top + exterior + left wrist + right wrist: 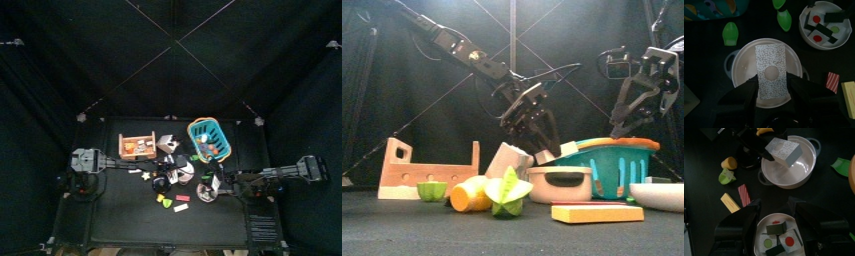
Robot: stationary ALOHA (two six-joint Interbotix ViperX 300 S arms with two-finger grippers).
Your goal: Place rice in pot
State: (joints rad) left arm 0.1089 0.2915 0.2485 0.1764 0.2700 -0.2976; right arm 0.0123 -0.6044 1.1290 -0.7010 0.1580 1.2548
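The rice (771, 65) is a white speckled block with a pale oval on top. My left gripper (771, 84) is shut on it and holds it tilted just over the pot (741, 62), a round grey pot with a pale inside and side handles. The front view shows the rice (509, 160) held above the pot. The right wrist view also shows the rice (784, 149) over the pot (794, 170). My right gripper (774, 213) is open and empty, hanging above a white bowl (767, 220) of sushi pieces.
A teal basket (616, 160) stands behind the pot and a wooden crate (429, 170) at the left. Green and orange toy foods (505, 195) and a yellow bar (596, 213) lie in front. A red-striped piece (832, 80) lies beside the pot.
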